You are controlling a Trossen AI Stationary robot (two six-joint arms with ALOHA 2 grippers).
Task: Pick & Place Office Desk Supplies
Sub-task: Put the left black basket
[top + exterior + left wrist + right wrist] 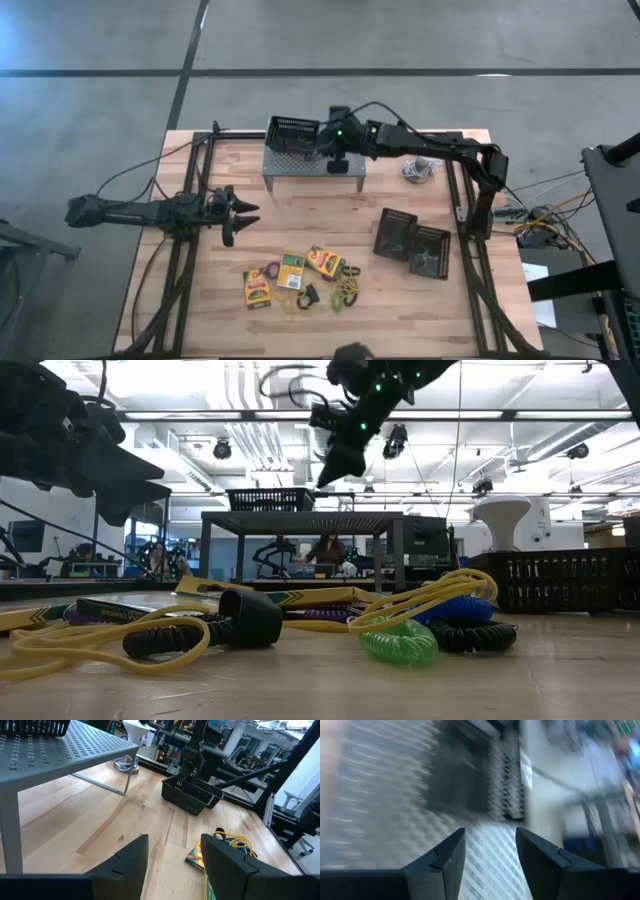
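Two hands, both spread and empty: my left hand [243, 214] hovers behind and to the left of the crayon boxes [290, 270], rubber bands [346, 292] and clips [309, 295] clustered near the worktop's [300, 215] front; my right hand [338, 165] hangs over the grey shelf [312, 165] beside a black basket [293, 133]. Risks: snagging tangled bands, striking the shelf. Two more baskets [412, 242] lie nearby.
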